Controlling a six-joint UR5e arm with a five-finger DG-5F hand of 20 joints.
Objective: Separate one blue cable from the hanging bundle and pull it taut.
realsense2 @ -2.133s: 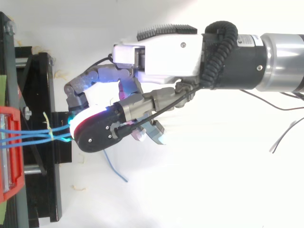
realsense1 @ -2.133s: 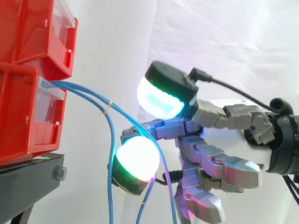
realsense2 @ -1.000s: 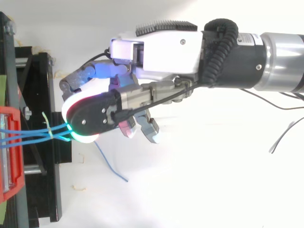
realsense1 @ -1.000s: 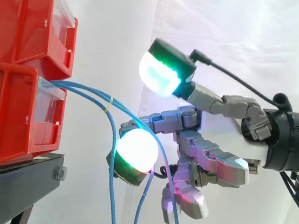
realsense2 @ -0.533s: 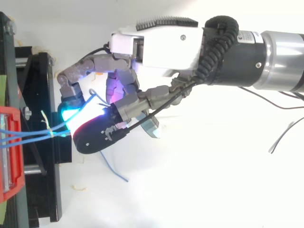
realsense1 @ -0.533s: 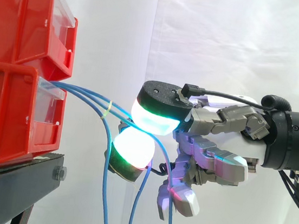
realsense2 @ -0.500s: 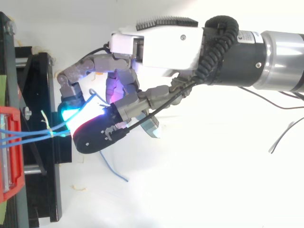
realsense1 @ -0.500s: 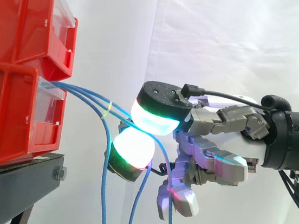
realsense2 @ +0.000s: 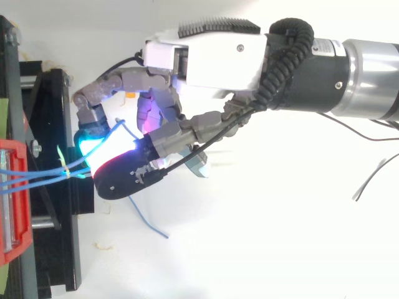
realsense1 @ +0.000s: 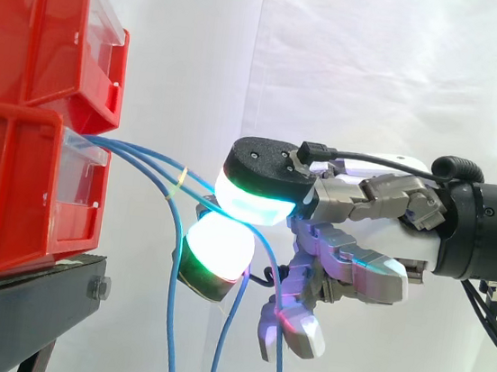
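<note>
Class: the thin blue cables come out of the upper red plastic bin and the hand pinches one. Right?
Not quite: the side view shows the thin blue cables leaving the lower red plastic bin; the hand does pinch one.

i could read no words, numbers or signs on my hand [realsense2: 212,59], the blue cable [realsense1: 170,171] or the red bins [realsense1: 15,166]. the print on a small pale label [realsense2: 322,52] on my wrist was too small to make out.

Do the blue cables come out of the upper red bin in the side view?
No, the blue cables leave the front of the lower red bin.
</note>
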